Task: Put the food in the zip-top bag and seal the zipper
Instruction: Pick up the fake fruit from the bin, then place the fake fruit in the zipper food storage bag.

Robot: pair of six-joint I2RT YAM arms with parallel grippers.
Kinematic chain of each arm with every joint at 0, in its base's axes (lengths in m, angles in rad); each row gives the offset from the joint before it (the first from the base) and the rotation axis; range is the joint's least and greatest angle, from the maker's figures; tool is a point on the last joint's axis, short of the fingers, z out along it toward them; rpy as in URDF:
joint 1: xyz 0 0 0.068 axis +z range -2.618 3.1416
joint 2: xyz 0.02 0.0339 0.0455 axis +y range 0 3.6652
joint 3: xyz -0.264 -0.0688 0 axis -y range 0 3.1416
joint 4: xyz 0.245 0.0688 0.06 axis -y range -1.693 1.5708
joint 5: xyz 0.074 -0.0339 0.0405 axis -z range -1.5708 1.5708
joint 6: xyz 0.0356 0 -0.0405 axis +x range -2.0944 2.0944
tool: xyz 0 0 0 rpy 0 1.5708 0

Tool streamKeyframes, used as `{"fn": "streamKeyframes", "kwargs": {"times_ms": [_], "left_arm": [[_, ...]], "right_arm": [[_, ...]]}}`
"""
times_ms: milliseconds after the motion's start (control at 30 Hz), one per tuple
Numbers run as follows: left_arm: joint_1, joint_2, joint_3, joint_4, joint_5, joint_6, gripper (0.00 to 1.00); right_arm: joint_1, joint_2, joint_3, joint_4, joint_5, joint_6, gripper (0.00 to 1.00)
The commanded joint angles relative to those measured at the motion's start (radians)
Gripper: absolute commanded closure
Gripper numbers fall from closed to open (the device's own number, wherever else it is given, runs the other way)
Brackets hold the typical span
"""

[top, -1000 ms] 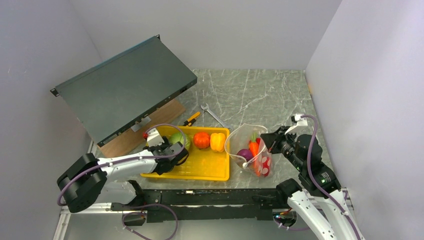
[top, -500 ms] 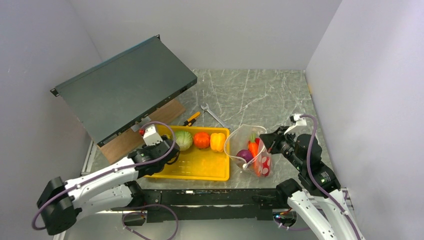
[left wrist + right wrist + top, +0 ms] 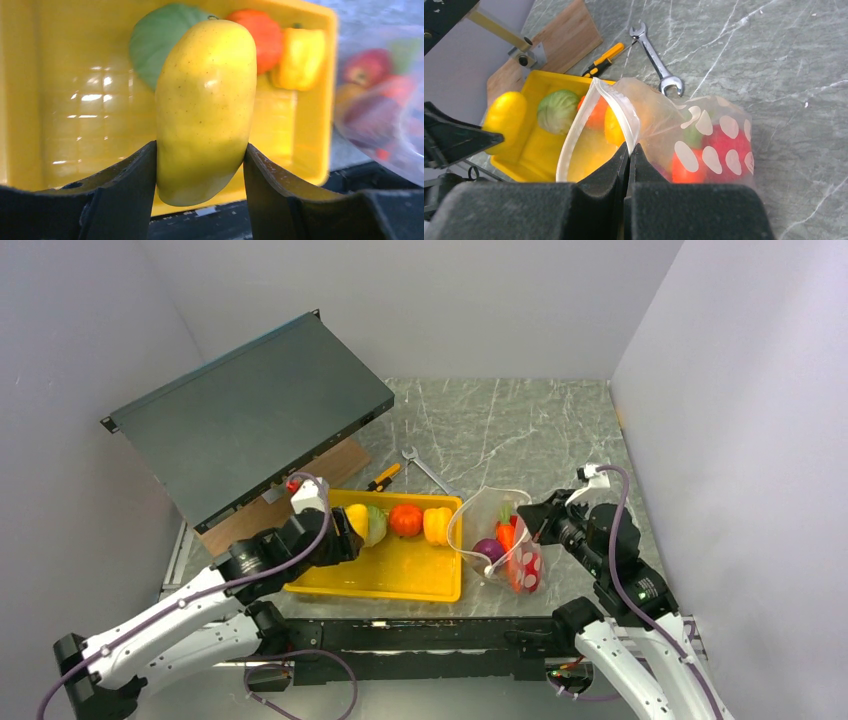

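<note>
My left gripper [image 3: 200, 165] is shut on the yellow mango [image 3: 205, 105] and holds it above the yellow tray [image 3: 400, 575]; it also shows in the top view [image 3: 352, 530]. In the tray lie the green cabbage [image 3: 375, 523], orange pumpkin [image 3: 405, 520] and yellow pepper [image 3: 436, 525]. My right gripper [image 3: 630, 150] is shut on the white zipper strip [image 3: 621, 107] of the dotted zip-top bag [image 3: 500, 540] and holds its mouth open toward the tray. Inside the bag I see a purple onion [image 3: 489, 549], a carrot [image 3: 507, 535] and red food [image 3: 724, 145].
A silver wrench [image 3: 428, 470] and a yellow-handled tool [image 3: 382, 477] lie behind the tray. A large grey slanted panel [image 3: 250, 415] on a wooden board [image 3: 290, 500] stands at the left. Walls close in both sides.
My left gripper has lifted the mango out of the tray's left end and carried it up and to the right. The right gripper still holds the bag mouth.
</note>
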Motion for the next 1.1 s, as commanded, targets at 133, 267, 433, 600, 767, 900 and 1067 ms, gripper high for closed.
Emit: {"fn": "streamKeyframes", "kwargs": {"times_ms": [133,267,433,600,767,900,1067], "left_arm": [[-0.001,-0.096,0.121,0.178,0.263,0.189,1.0],[-0.002,-0.064,0.094,0.385,0.471,0.214,1.0],[-0.006,0.105,0.131,0.553,0.676,0.186,1.0],[-0.036,0.292,0.185,0.68,0.765,0.118,1.0],[-0.074,0.485,0.334,0.645,0.821,0.105,1.0],[-0.119,0.603,0.432,0.628,0.85,0.106,1.0],[-0.135,0.7,0.492,0.602,0.853,0.054,1.0]], "right_arm": [[0.004,0.011,0.004,0.068,-0.022,-0.009,1.0],[0.005,0.018,-0.002,0.077,-0.036,-0.009,1.0],[0.005,0.031,-0.001,0.093,-0.09,-0.019,1.0],[0.005,0.031,0.003,0.114,-0.145,-0.027,1.0],[0.004,0.026,0.009,0.123,-0.213,-0.049,1.0],[0.005,0.01,0.001,0.146,-0.262,-0.049,1.0],[0.004,0.005,0.006,0.155,-0.279,-0.05,1.0]]}}
